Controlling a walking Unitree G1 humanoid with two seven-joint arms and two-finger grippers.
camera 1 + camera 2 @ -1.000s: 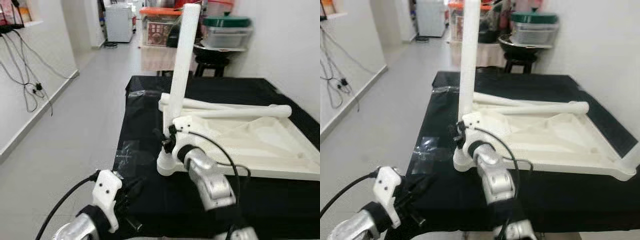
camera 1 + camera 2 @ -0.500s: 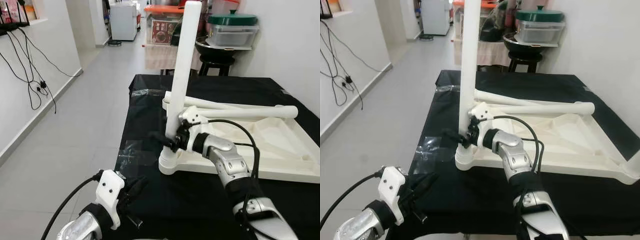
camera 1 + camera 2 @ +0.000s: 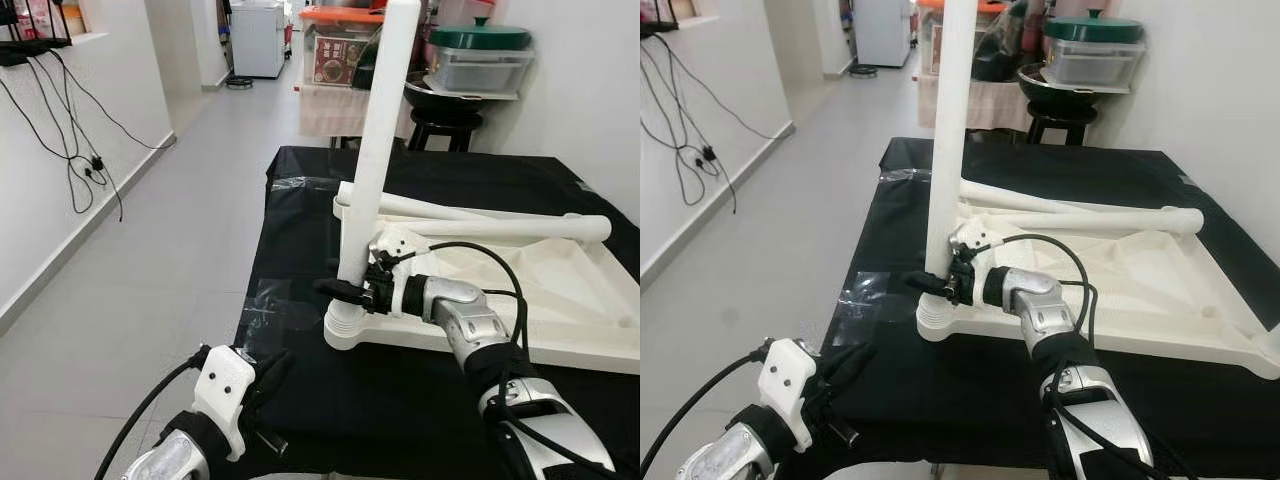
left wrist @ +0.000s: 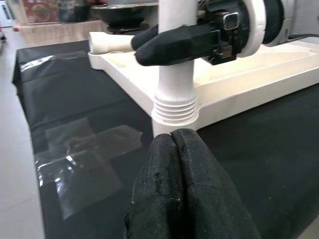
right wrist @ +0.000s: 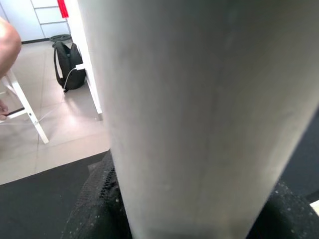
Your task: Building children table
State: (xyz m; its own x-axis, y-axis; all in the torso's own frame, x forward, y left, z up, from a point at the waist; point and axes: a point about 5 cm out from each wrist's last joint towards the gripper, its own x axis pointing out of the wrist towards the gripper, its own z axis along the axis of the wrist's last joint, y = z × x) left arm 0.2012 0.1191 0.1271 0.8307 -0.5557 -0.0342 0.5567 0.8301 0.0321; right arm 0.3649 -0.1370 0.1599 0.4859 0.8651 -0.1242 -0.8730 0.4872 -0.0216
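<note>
Lower left of the left eye view: the left gripper [image 3: 268, 378] hangs low at the near edge of the black cloth [image 3: 300, 235], apart from the work. In the left wrist view its two black, coarse-textured fingers [image 4: 184, 199] are pressed together, holding nothing.

Centre of the frame: a white table leg [image 3: 378, 150], a smooth matt round tube, stands upright in the corner socket [image 3: 349, 326] of the upturned white tabletop [image 3: 560, 290]. The left wrist view shows ribbed threads at the leg's foot above the socket, so the leg appears not fully screwed home. The right gripper [image 3: 350, 291] reaches in from the right with its fingers on both sides of the leg near its base, clamped on it; the right wrist view shows the plain white tube close against the fingers.

Right of centre: two further loose table legs [image 3: 500, 225] lie across the tabletop's ribbed underside.

Judgement: the step in hand is seating the first leg. The next move calls for turning the leg about its axis while keeping it vertical, without lifting the light plastic tabletop off the cloth.
</note>
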